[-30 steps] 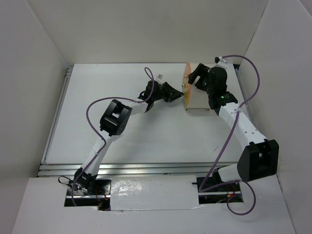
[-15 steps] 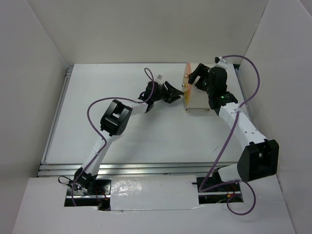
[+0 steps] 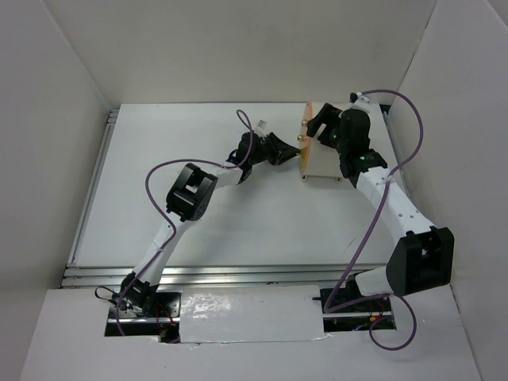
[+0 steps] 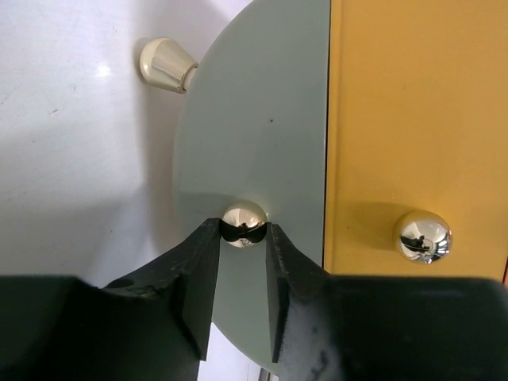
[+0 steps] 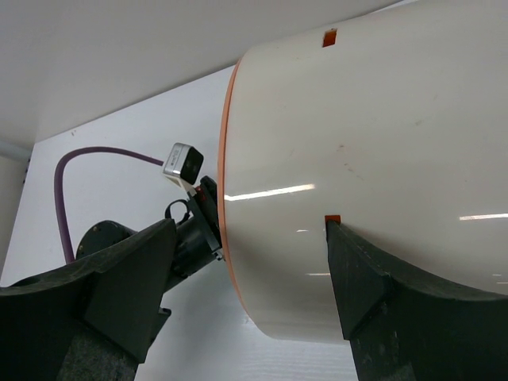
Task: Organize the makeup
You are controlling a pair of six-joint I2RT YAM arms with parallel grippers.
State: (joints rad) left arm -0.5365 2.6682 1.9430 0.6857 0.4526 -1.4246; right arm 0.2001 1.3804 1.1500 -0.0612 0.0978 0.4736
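Note:
No makeup shows in any view. The cream cylindrical container [image 3: 324, 159] lies on its side at the back right of the table. Its front has a grey-green panel [image 4: 254, 119] beside an orange panel [image 4: 413, 119], each with a gold ball knob. My left gripper [image 4: 242, 238] is shut on the grey-green panel's knob [image 4: 244, 222]; the orange panel's knob [image 4: 423, 236] is free. In the top view the left gripper [image 3: 294, 151] meets the container's front. My right gripper [image 5: 250, 226] is open, straddling the container's cream wall [image 5: 357, 159]. Its right finger touches the wall and its left finger stands off past the orange rim.
A cream foot [image 4: 165, 63] sticks out from the container onto the white table [image 3: 198, 230]. White walls close in at the back and both sides. The left arm's wrist [image 5: 190, 230] and purple cable sit just in front of the container.
The container's orange front, a narrow sliver before, still shows almost edge-on, and its top looks pinker. The left gripper has edged slightly right. The right arm has hardly moved.

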